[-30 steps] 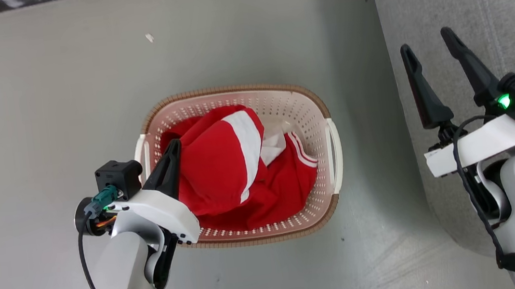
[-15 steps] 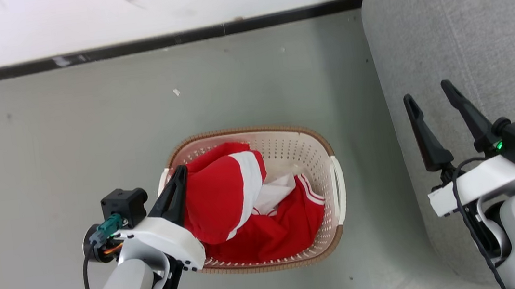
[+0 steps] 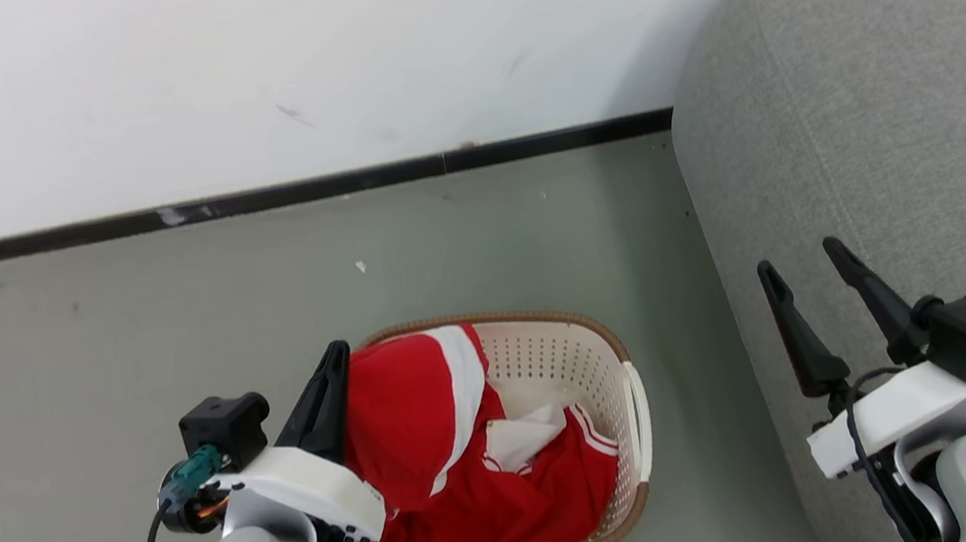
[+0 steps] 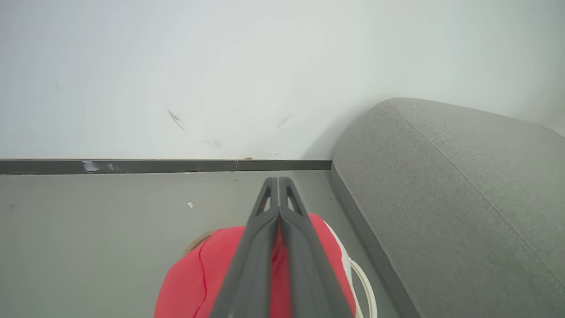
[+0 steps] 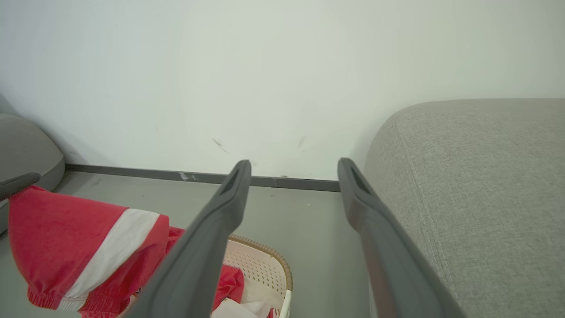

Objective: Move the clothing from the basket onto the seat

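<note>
Bright, even light — shadows soft (whites nearly washed out).

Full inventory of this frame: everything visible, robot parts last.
clothing: one, red with white panels, lower part in the basket, one end held up by the left tool
basket: one, cream with a brown rim, on the floor left of the seat
seat: one, grey-green, right side
floor: grey, under the basket
wall: white, behind
skirting: one, black strip, foot of the wall
speck: one, white, floor beyond the basket
left tool: one, dark, shut on the clothing
right tool: one, dark, open, empty, over the seat's edge
</note>
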